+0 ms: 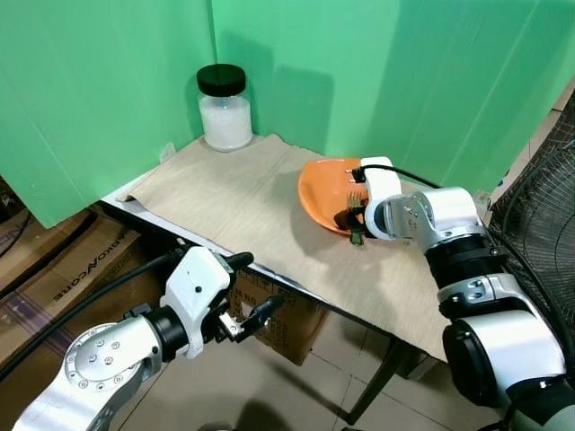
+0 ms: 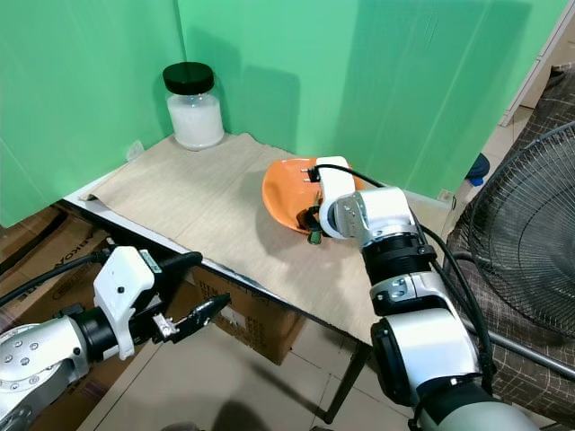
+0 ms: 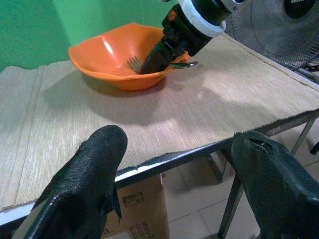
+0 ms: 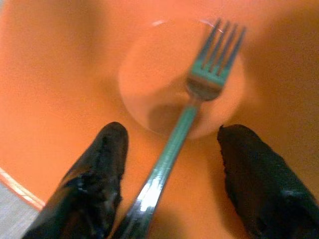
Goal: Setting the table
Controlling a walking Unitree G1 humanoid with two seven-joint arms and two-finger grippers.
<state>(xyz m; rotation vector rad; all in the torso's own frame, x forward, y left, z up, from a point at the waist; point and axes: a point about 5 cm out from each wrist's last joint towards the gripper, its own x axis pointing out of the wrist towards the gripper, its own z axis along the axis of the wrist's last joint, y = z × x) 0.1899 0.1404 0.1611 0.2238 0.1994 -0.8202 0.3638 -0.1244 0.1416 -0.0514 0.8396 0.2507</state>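
An orange bowl [image 1: 328,184] sits on the beige mat [image 1: 234,193] at the table's right side. A metal fork [image 4: 199,99] lies in it, tines toward the bowl's middle and handle running out over the near rim. My right gripper [image 1: 352,220] hovers at that near rim, open, with one black finger on each side of the fork's handle and not touching it, as the right wrist view shows [image 4: 172,137]. My left gripper [image 1: 256,285] hangs open and holds nothing, above and in front of the table's front edge; in its wrist view the bowl [image 3: 119,55] lies ahead.
A glass jar [image 1: 225,108] with white contents and a black lid stands at the back left corner. Green screens wall in the table behind. Cardboard boxes [image 1: 54,260] sit under the table. A floor fan [image 2: 530,224] stands close on the right.
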